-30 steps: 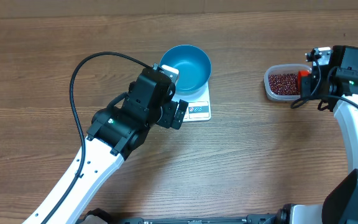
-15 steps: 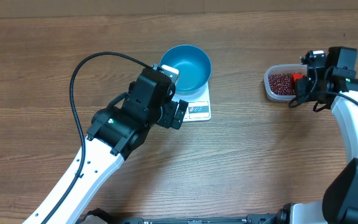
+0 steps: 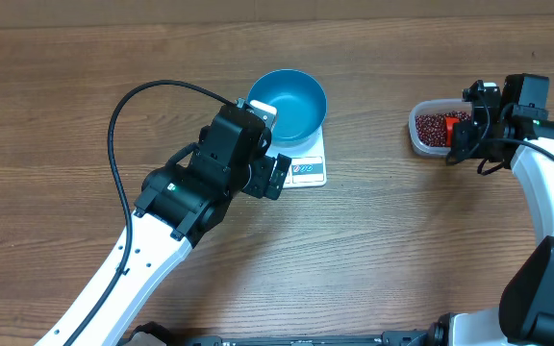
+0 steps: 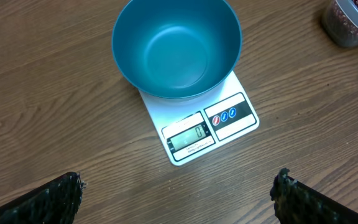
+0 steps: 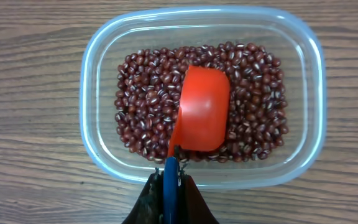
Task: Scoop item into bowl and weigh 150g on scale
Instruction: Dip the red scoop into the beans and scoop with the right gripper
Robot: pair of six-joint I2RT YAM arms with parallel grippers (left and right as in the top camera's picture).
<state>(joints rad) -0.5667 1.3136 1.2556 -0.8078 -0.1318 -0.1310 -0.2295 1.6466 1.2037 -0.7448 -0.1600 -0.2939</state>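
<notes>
Currently, the right fingers (image 5: 190,200) clamp the scoop (image 5: 201,112) handle (cup inverted on the beans (image 5: 260,93)). The left fingers (image 4: 309,202) stand apart near the scale (image 4: 235,127) carrying the bowl (image 4: 135,37).

A brown wood-grain table (image 3: 56,125) fills every view, evenly lit, its grain running left to right.
</notes>
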